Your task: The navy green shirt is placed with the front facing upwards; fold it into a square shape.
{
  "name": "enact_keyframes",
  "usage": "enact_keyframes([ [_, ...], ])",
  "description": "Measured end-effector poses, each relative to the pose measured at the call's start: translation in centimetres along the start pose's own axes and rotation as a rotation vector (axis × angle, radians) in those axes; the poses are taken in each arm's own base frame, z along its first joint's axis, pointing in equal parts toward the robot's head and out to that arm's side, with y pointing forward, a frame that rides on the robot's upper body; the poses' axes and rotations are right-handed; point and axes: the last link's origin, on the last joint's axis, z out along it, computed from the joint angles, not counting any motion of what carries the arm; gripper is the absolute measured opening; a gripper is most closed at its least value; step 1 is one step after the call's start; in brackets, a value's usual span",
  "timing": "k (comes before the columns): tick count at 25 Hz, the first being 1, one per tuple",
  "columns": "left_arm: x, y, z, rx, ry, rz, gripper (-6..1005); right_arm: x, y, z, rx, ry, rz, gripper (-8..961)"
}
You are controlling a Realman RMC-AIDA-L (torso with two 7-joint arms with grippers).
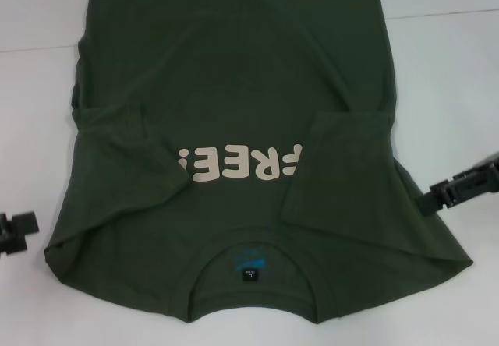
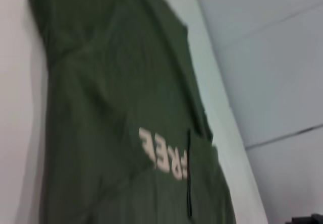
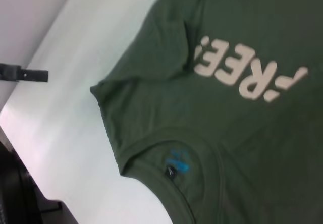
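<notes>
The navy green shirt (image 1: 234, 89) lies flat on the white table, front up, with its collar and black label (image 1: 249, 274) nearest me. The cream "FREE!" lettering (image 1: 238, 164) reads upside down. Both short sleeves are folded inward: one (image 1: 125, 151) on the left, the other (image 1: 343, 167) on the right, covering the first letter's edge. My left gripper (image 1: 15, 233) hovers off the shirt's near left corner, clear of the cloth. My right gripper (image 1: 460, 182) sits just beside the shirt's right edge. The wrist views show the shirt (image 2: 116, 82) (image 3: 242, 143) from each side.
The white table (image 1: 444, 65) extends on both sides of the shirt, with a thin seam line across it. In the right wrist view the table's near edge drops to a dark area (image 3: 15, 193), and the left gripper (image 3: 25, 74) shows as a black bar above the table.
</notes>
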Motion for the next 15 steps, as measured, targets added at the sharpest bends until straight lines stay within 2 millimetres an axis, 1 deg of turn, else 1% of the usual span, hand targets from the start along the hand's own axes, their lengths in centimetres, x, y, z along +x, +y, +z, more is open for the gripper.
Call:
enact_keyframes([
  [4,-0.6,-0.3,-0.2,0.024,-0.041,-0.047,718,1.5,-0.6,0.4,-0.009,-0.025,0.049,823],
  [8,-0.8,-0.9,-0.1,0.057,-0.047,-0.088,718,2.4,-1.3,0.8,-0.013,-0.063,0.093,821],
  [12,-0.7,-1.8,0.4,0.098,-0.029,-0.141,718,2.9,-2.1,1.3,0.009,-0.073,0.141,819],
  [15,-0.5,-2.4,1.0,0.13,-0.016,-0.168,717,2.9,-2.3,1.3,0.019,-0.074,0.162,819],
])
